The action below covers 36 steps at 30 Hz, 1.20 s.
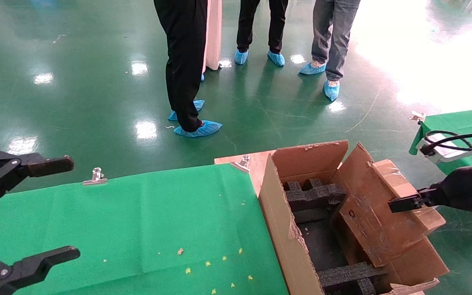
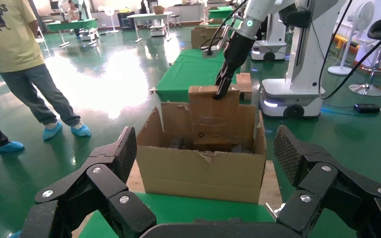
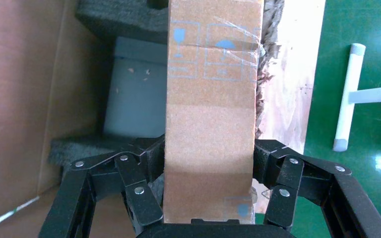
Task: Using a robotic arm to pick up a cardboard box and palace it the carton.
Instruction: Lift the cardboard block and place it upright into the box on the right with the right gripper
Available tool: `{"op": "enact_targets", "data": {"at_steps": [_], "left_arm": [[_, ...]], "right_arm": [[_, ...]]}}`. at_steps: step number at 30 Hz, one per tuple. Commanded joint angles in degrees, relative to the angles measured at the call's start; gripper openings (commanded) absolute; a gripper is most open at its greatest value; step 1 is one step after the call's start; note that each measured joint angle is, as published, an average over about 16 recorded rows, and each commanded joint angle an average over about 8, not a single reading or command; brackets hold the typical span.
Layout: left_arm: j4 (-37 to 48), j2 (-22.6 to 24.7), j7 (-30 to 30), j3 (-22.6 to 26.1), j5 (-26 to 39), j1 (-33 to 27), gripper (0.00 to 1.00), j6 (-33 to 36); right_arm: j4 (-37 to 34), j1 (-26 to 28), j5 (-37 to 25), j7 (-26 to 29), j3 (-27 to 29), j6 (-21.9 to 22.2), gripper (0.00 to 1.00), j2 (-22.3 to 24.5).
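Now | right gripper [image 3: 209, 198] clenched on smooth brick-like cardboard box [image 3: 211, 109] | left gripper [image 2: 203, 163] released

Green cloth [image 1: 137, 221] over a table, metal binder clip [image 1: 95, 176] on its far edge, yellow crumbs [image 1: 207, 264], glossy green floor [image 1: 76, 82], bystanders' blue shoe covers [image 1: 198, 129]

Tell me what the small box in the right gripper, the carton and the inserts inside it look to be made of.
Cardboard box in the right gripper: plain matte brown cardboard, with clear glossy tape and blue printed symbols. Carton: brown corrugated board, judging by its ragged torn edges. Inserts: probably black foam, matte and coarse-looking.
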Motion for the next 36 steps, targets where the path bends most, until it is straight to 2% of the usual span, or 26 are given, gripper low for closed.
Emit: {"op": "enact_targets", "data": {"at_steps": [1, 9, 17, 25, 36], "left_arm": [[0.00, 0.00, 0.00, 0.00, 0.00, 0.00, 1.00, 0.00], [0.00, 0.00, 0.00, 0.01, -0.01, 0.00, 1.00, 0.00], [0.00, -0.01, 0.01, 0.02, -0.01, 0.00, 1.00, -0.01], [0.00, -0.01, 0.01, 0.02, -0.02, -0.01, 1.00, -0.01], [0.00, -0.01, 0.02, 0.03, -0.02, -0.01, 1.00, -0.01]], "right_arm": [[1.57, -0.28, -1.07, 1.96, -0.27, 1.56, 0.00, 0.47], [3.25, -2.72, -3.22, 6.50, -1.53, 6.50, 0.00, -0.70], [2.79, -6.23, -4.29, 8.39, -2.97, 11.39, 0.00, -2.56], [0.13, -9.94, -3.59, 7.89, -3.93, 15.37, 0.00, -5.16], [-5.11, -14.80, -0.11, 4.50, -4.17, 18.59, 0.00, -9.40]]}}
